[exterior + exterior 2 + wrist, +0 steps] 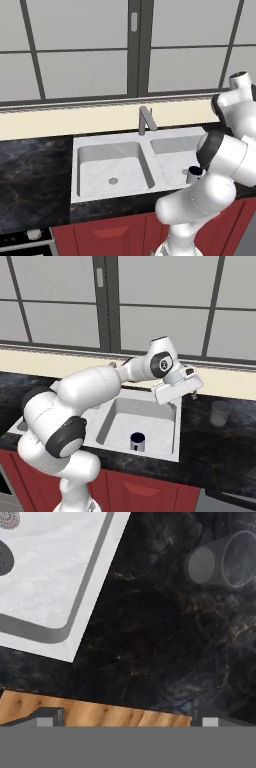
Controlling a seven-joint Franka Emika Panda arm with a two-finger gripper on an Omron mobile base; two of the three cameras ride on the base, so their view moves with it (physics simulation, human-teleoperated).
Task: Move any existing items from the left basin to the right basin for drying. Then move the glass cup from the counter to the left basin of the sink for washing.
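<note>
— Translucent pale-grey glass cup (220, 413), where do you see it?

— You'll find it standing upright on the glossy black stone counter (220, 448), to the right of the pale grey-white marbled double sink (75, 170) and well apart from its rim. In your hand view it shows at the upper right (222, 564).

— And your gripper (189, 387)?

— It hangs above the counter just past the right basin's (155, 423) far right corner, between the sink and the glass cup, touching neither. Its jaws stand wide apart with nothing between them; you can see the two finger tips (50, 716) far from each other at the bottom of the hand view.

— What's in the basins?

— A small pale cup with a dark blue inside (137, 441) stands in the right basin near its front wall. Your left basin (97, 172) shows its round drain (113, 181).
</note>
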